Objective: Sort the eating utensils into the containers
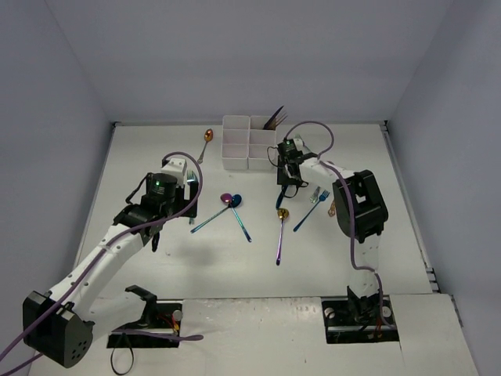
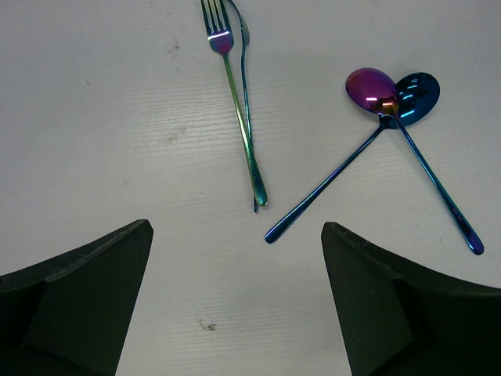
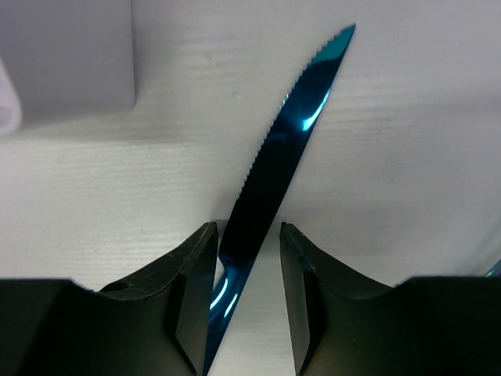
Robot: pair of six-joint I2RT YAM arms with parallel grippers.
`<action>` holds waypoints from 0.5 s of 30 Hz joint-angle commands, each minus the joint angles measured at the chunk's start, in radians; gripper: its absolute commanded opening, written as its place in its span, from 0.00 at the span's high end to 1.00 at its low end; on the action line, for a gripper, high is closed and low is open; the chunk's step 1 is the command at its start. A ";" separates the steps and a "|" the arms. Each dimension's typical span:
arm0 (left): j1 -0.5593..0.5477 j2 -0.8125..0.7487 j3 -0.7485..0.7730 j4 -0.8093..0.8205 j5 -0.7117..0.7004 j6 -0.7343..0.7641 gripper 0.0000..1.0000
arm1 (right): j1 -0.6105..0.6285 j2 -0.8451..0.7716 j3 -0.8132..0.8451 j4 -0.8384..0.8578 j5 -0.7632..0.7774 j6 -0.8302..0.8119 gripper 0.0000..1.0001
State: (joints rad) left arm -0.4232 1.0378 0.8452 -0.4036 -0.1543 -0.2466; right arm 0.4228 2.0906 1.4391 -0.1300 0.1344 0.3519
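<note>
Beside the containers, right gripper straddles a blue knife, grip uncertain; next, probably clamp and lift. Left gripper gapes.

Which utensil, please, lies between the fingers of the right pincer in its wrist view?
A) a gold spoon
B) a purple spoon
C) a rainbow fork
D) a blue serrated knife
D: the right wrist view shows a blue serrated knife, its toothed edge plain to see, running up from between the two fingers of the right pincer.
</note>
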 commanded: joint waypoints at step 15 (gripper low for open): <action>0.004 -0.002 0.051 0.040 0.006 -0.006 0.13 | 0.073 -0.045 -0.080 -0.250 0.024 0.167 0.71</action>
State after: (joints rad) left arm -0.4232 1.0409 0.8452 -0.4037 -0.1535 -0.2466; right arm 0.5037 2.0532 1.4087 -0.2359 0.1710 0.5060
